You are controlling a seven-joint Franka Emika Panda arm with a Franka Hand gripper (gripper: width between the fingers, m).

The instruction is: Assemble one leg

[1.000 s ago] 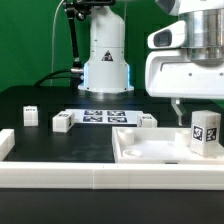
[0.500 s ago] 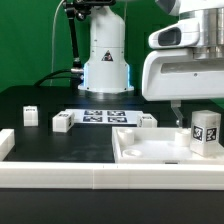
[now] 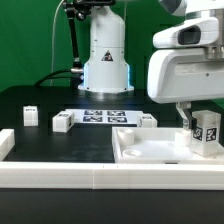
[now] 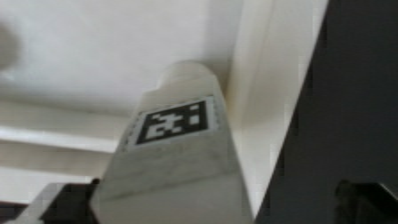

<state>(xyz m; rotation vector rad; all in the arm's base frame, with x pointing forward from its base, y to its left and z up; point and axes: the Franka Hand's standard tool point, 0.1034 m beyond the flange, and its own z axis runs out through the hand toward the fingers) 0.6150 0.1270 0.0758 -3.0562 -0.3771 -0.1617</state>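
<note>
The gripper [image 3: 198,108] was carried toward the exterior view's right, from a place beside the leg [image 3: 206,131] to one close over the leg. The gap seen earlier between gripper and leg was largely closed.
</note>
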